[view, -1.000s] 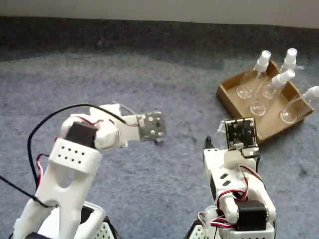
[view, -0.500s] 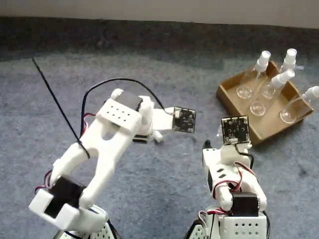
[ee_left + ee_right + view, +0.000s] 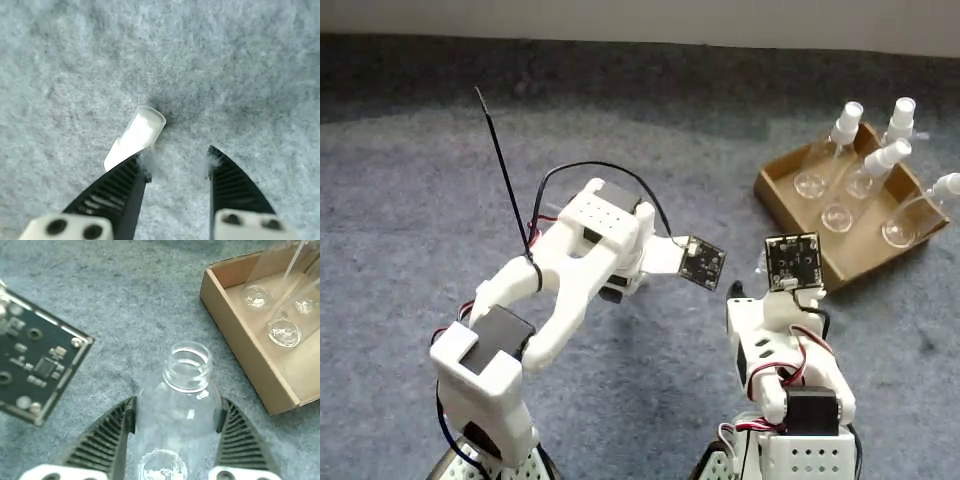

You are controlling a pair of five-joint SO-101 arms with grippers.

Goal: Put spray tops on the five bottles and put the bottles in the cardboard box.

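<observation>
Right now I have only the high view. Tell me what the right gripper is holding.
Observer: The right gripper is shut on a clear bottle whose neck is open, with no spray top on it.
Operator: Now report where the loose spray top is relative to the left gripper.
Observer: The left gripper is open over the carpet. A white spray top lies on the carpet beside it, just outside the gap rather than between the jaws.
</observation>
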